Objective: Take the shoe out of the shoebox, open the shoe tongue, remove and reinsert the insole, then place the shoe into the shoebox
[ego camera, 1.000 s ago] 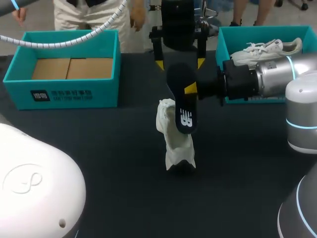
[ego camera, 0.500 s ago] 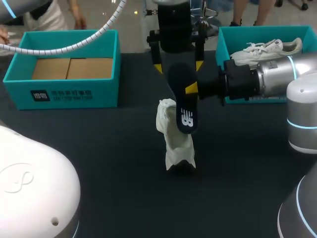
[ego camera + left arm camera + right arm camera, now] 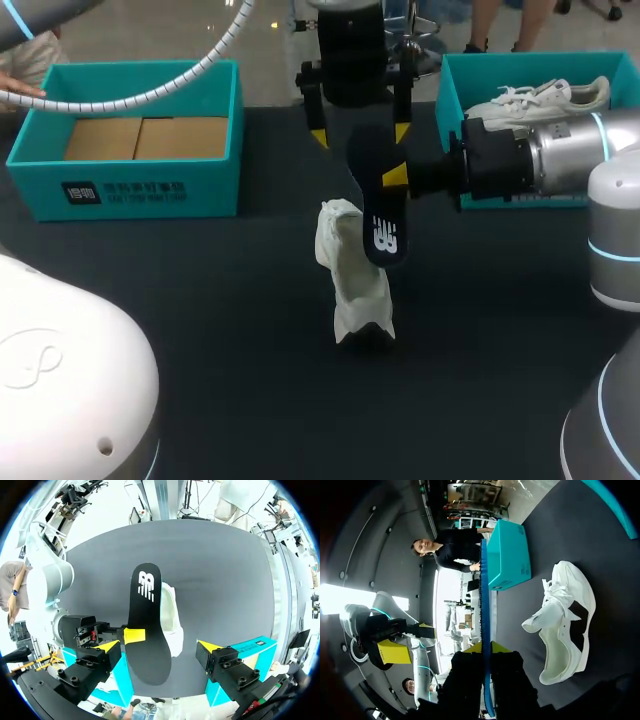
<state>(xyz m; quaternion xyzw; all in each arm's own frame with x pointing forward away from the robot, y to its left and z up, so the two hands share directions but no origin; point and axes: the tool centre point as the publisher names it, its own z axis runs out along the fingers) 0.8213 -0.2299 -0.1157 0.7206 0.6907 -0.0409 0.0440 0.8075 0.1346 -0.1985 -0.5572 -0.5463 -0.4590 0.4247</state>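
The soft white shoe sits mid-tabletop, just below the black insole that my right end effector pinches at mid-length. My left end effector hangs spread above. Thin, light and bendy by my judgement, the insole is best held near its middle.

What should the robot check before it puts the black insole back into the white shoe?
1. Grip: the right gripper is shut on the insole: ok.
2. The left gripper is open and not touching the insole: ok.
3. The shoe has its mouth open and its tongue folded out: ok.
4. Shoe held steady: not ok, it sits loose on the table.
5. Insole lined up with the shoe's mouth: cannot tell.
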